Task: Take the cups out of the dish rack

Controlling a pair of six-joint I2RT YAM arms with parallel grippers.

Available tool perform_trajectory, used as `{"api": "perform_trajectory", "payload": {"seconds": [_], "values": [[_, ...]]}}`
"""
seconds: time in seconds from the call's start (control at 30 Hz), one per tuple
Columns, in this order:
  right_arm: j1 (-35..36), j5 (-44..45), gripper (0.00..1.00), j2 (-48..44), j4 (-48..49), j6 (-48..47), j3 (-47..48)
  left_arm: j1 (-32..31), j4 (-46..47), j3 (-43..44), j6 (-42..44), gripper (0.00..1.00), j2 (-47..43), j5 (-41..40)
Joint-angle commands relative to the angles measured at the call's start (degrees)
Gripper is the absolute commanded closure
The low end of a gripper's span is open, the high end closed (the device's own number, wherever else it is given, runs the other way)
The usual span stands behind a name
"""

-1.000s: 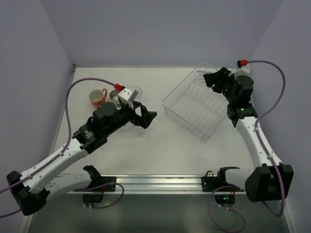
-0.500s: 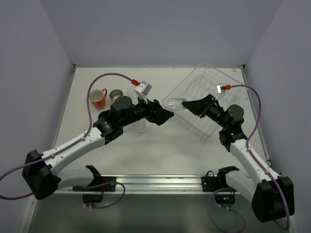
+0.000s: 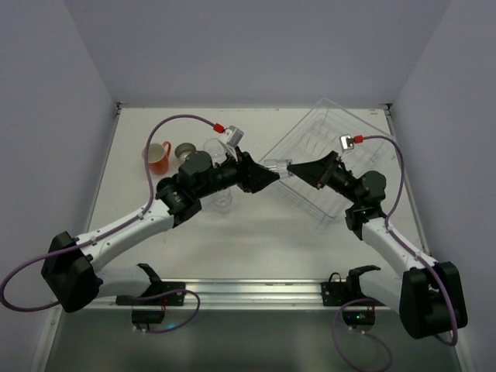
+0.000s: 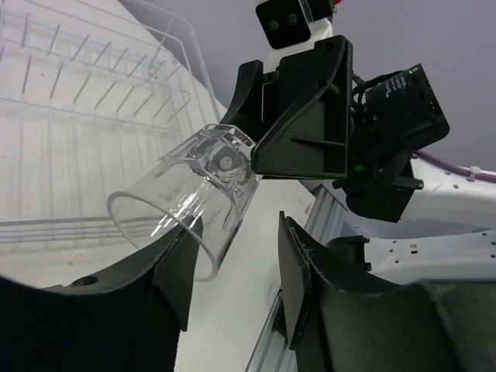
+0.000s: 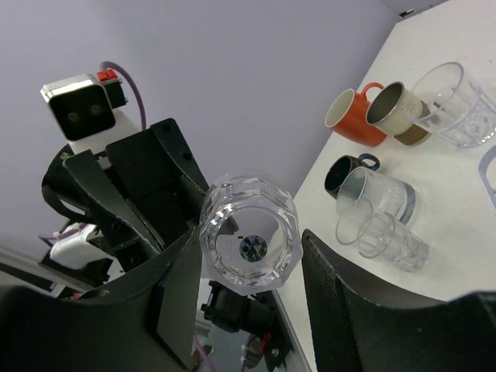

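Note:
A clear tumbler [image 3: 277, 166] hangs in mid-air between both grippers, left of the dish rack [image 3: 341, 128]. My right gripper [image 3: 297, 168] is shut on its base end [image 5: 249, 240], one finger [image 5: 182, 287] on each side. My left gripper [image 3: 267, 175] faces it with the jaws apart. In the left wrist view the tumbler's rim [image 4: 182, 209] overlaps one finger [image 4: 174, 267], and a gap shows to the other. The left gripper [image 4: 240, 256] grips nothing. An orange-red mug [image 3: 157, 157], a beige cup [image 3: 185, 150], a dark blue cup [image 5: 347, 174] and other tumblers [image 5: 457, 105] stand on the table at the left.
The clear rack [image 4: 77, 116] sits slanted at the back right, with no cups showing on its ribs. Two more tumblers [image 5: 384, 217] stand close under my left arm. Walls close in the table on three sides. A metal rail [image 3: 256, 291] runs along the near edge.
My right arm has swung from the rack to the middle, carrying the tumbler. My left arm has reached right to meet it, and its jaws have narrowed.

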Motion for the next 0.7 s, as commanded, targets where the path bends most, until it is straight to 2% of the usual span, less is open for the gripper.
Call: {"api": "perform_trajectory", "payload": {"seconds": [0.0, 0.17, 0.2, 0.27, 0.33, 0.37, 0.43, 0.47, 0.5, 0.53, 0.57, 0.67], "values": [[0.82, -3.42, 0.72, 2.37, 7.45, 3.40, -0.33, 0.01, 6.80, 0.20, -1.55, 0.53, 0.69, 3.69], [1.78, -4.31, 0.71, 6.07, 12.72, 6.92, -0.24, 0.02, 7.76, -0.76, -1.29, 0.76, -0.62, 3.43], [2.05, -4.39, 0.71, 7.11, 13.42, 7.10, -0.15, 0.01, 7.68, -0.94, -0.68, 0.87, -0.89, 2.64], [2.67, -4.31, 0.61, 7.65, 13.78, 7.45, 0.02, 0.01, 5.76, -0.77, -0.06, 1.00, -1.94, 1.24], [2.75, -4.04, 0.47, 7.57, 13.96, 7.63, -0.32, 0.01, 1.21, 0.28, 1.96, 1.00, -2.73, -1.57], [2.84, -3.87, 0.32, 7.39, 13.96, 7.63, -0.33, 0.01, -0.83, 0.81, 2.92, 1.00, -3.69, -2.63], [2.84, -3.78, 0.19, 6.08, 12.47, 6.84, -0.41, 0.01, -9.05, 3.61, 6.43, 1.00, -4.58, -6.65], [2.84, -3.60, 0.10, 5.46, 11.94, 6.49, -0.33, 0.10, -12.33, 4.67, 7.84, 1.00, -5.28, -8.16], [2.75, -3.43, 0.06, 4.85, 10.28, 5.96, -0.50, 0.02, -15.75, 6.08, 10.37, 1.00, -5.54, -12.09], [2.75, -3.43, 0.03, 4.06, 9.22, 4.74, -0.50, 0.01, -24.75, 7.40, 11.36, 1.00, -5.89, -13.87], [2.67, -3.17, 0.01, 2.40, 8.08, 4.03, -0.50, 0.01, -28.58, 9.67, 12.41, 1.00, -6.25, -15.54], [2.75, -2.20, 0.01, -1.90, 0.97, -0.62, -0.68, 0.02, -44.14, 13.99, 14.97, 1.00, -5.99, -22.93]]}}
